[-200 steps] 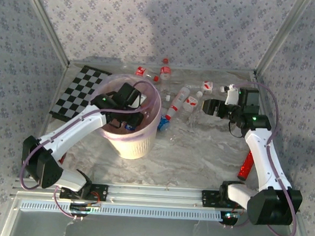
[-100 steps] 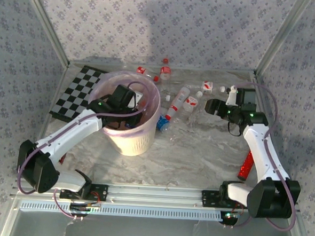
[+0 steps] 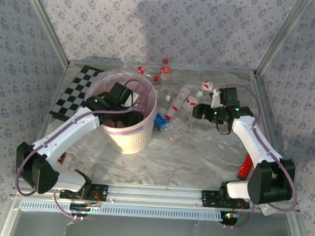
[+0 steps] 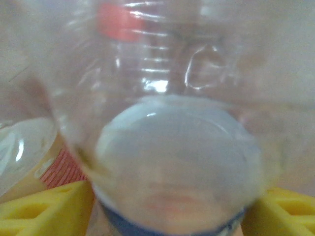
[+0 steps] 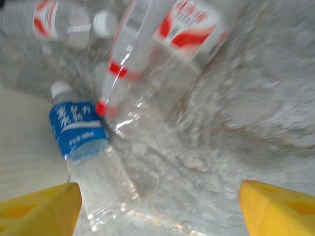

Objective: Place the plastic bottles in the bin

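The bin point(image 3: 144, 129), cream with a pink liner, stands left of centre. My left gripper point(image 3: 127, 106) reaches down inside it. In the left wrist view a blurred clear plastic bottle point(image 4: 177, 162) sits base-on between the wide-apart yellow fingertips point(image 4: 44, 209) of the left gripper point(image 4: 165, 214); I cannot tell whether they touch it. My right gripper point(image 3: 198, 112) hovers open over the table by the loose plastic bottles. A blue-labelled bottle point(image 5: 78, 130) point(image 3: 161, 122) and a red-labelled bottle point(image 5: 147, 73) point(image 3: 177, 103) lie ahead of the right gripper point(image 5: 160, 211).
More bottles point(image 3: 141, 70) lie along the back wall and one point(image 3: 206, 86) at the right. A chequered board point(image 3: 76, 94) lies left of the bin. A flat red bar point(image 3: 245, 167) rests near the right arm. Metal frame posts stand at both back corners.
The right gripper has swung left and closer to the bottles beside the bin. The bin and the left arm in it have shifted a little to the left.
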### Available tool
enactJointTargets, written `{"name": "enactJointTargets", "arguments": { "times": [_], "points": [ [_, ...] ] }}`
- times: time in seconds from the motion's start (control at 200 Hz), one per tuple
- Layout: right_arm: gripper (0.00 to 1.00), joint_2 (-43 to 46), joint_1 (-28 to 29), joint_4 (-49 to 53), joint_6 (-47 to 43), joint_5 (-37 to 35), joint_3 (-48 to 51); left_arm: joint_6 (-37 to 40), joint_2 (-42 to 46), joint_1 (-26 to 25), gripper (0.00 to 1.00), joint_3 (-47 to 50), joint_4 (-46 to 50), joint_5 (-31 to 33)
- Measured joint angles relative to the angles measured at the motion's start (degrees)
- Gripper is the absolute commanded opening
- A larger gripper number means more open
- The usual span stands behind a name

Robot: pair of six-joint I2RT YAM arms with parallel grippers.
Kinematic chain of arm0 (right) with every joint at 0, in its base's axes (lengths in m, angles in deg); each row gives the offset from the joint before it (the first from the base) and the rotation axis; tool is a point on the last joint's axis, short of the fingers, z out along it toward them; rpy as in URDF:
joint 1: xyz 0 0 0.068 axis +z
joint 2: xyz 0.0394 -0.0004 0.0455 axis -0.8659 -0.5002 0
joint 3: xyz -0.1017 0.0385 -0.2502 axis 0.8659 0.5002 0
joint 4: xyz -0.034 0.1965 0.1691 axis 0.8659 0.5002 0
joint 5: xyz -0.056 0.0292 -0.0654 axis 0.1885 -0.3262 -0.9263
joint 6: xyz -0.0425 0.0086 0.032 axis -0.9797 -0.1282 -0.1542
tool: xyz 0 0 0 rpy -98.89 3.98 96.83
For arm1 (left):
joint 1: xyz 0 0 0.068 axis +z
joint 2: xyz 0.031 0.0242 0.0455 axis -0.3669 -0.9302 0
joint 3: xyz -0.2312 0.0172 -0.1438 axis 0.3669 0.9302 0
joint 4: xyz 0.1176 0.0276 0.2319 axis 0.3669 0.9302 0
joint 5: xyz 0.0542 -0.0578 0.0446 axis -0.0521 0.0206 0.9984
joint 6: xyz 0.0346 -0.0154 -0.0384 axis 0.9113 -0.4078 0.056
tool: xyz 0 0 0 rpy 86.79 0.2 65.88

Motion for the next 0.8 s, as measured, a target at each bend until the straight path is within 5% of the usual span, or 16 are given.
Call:
{"name": "enactJointTargets", "arguments": {
  "times": [0.315,0.57,0.8],
  "points": [
    [0.85,-9.94,13.79,1.97,-3.45,2.56,-0.15,2.51,0.00,0.11,1.00,-12.98,6.16,-0.42],
    [0.90,-18.56,18.36,0.00,-3.04,2.25,-2.08,4.07,2.21,0.11,1.00,-17.77,7.89,-0.59],
    [0.78,-20.50,18.53,-2.69,-1.81,1.36,-2.08,4.66,6.27,0.09,0.99,-17.77,6.49,-3.23]
  ]
}}
